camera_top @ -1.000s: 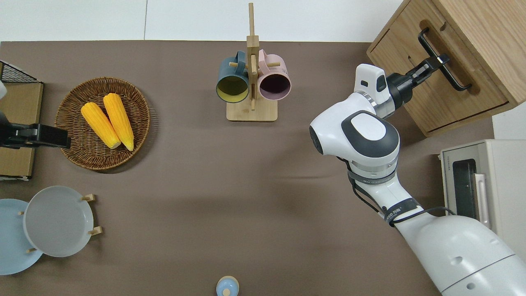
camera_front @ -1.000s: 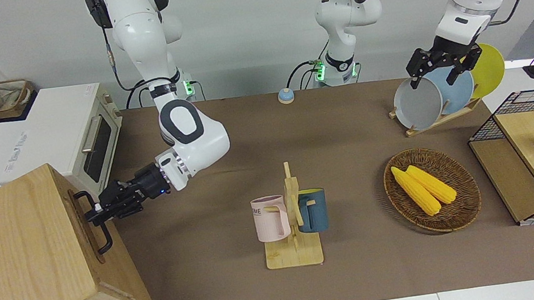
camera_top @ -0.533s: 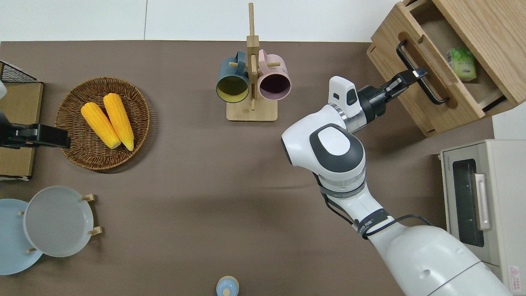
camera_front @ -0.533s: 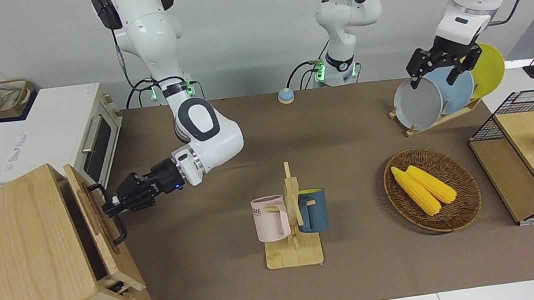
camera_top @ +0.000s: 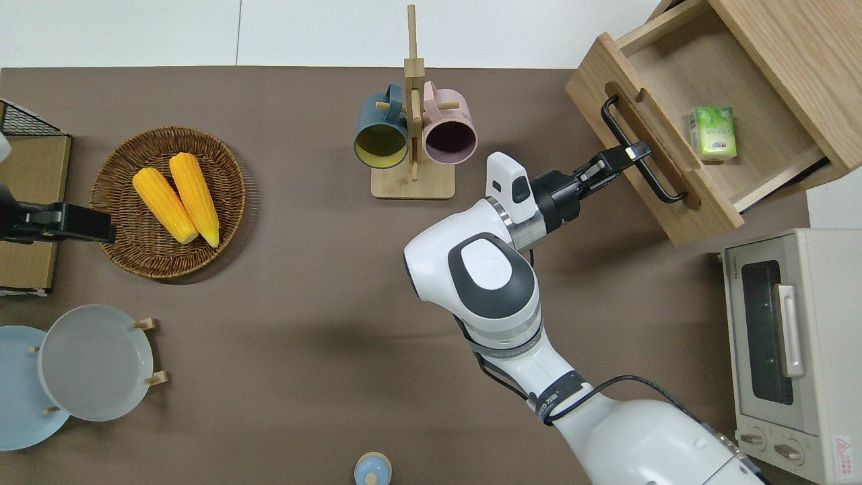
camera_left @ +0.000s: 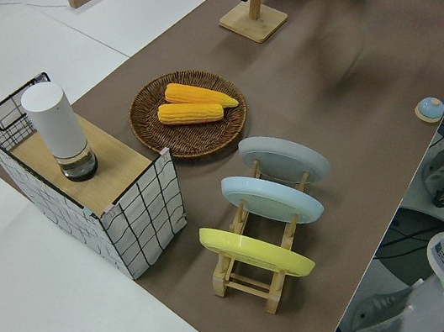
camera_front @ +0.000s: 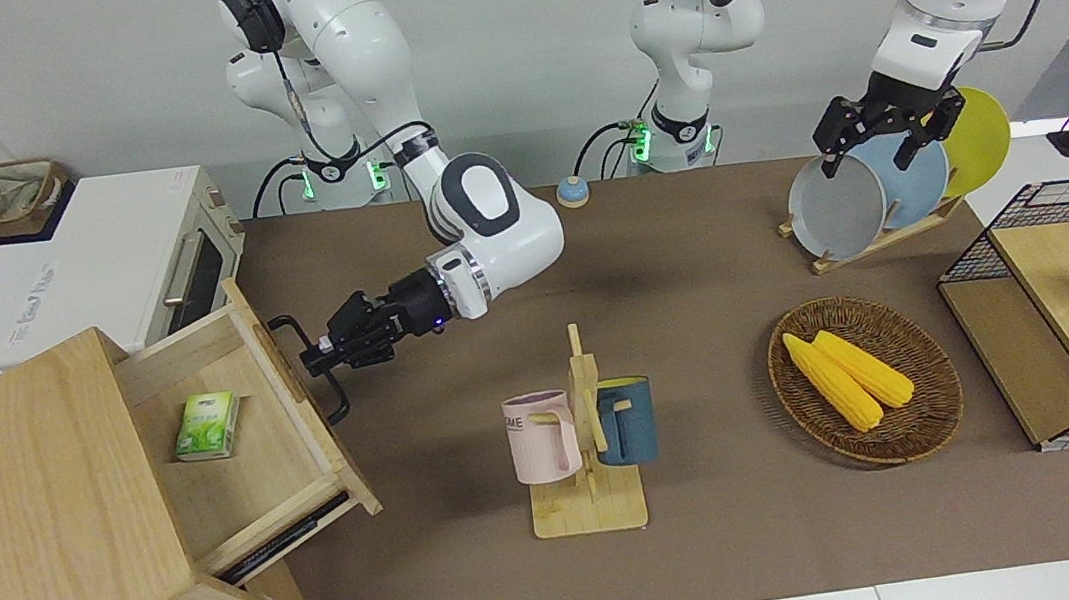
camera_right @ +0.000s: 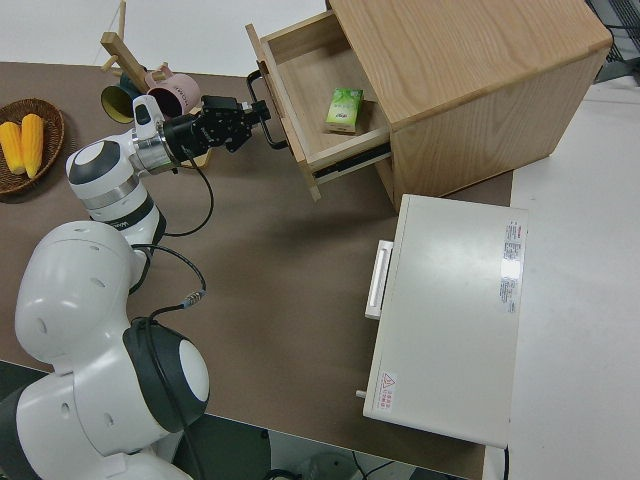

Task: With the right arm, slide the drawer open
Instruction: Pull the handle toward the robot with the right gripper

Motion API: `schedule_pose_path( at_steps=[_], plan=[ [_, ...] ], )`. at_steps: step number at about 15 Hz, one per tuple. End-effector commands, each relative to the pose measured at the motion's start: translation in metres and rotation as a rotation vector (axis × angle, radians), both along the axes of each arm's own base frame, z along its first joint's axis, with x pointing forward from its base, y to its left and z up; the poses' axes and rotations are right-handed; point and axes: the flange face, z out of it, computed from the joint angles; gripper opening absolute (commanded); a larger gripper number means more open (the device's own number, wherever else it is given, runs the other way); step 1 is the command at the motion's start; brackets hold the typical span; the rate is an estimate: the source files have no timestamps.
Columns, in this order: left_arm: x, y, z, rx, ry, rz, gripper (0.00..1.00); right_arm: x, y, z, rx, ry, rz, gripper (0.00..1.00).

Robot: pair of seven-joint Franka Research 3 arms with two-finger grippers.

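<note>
You have the drawer (camera_top: 680, 128) well out of the big pale-wood box (camera_top: 794, 54) now, up at about one o'clock in the overhead view, at the right arm's end of the table. Its floor is open to view, with a small green packet (camera_top: 712, 133) lying on it. I'd judge the slide as nearly done; how much travel is left, you can't tell from here. The right gripper (camera_top: 626, 153) is clamped on the black bar handle (camera_top: 640, 160) about midway along its length, fingers closed around the bar. What's left for you, by my reading, is finishing the pull, then letting go and backing the right arm (camera_top: 491, 269) away. The mug rack (camera_top: 412, 121) stands at nine o'clock from the gripper, apart from it. The white toaster oven (camera_top: 794, 350) sits at five o'clock from the drawer, nearer the robots. Your left arm is parked.
</note>
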Motion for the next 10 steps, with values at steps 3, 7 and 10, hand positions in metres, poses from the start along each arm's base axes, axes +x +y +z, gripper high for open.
schedule_pose_path(
  at_steps=[3,7,10],
  plan=[
    [0.004,0.0,0.002,0.016,-0.008,-0.008,1.0,-0.024,0.042,0.025,0.017,0.0,-0.009,0.0],
    [0.004,0.0,0.002,0.016,-0.008,-0.008,1.0,-0.041,0.068,0.029,0.019,0.006,-0.004,0.0],
    [0.004,0.0,0.002,0.016,-0.008,-0.008,1.0,-0.051,0.081,0.03,0.016,0.004,0.004,0.0]
  ],
)
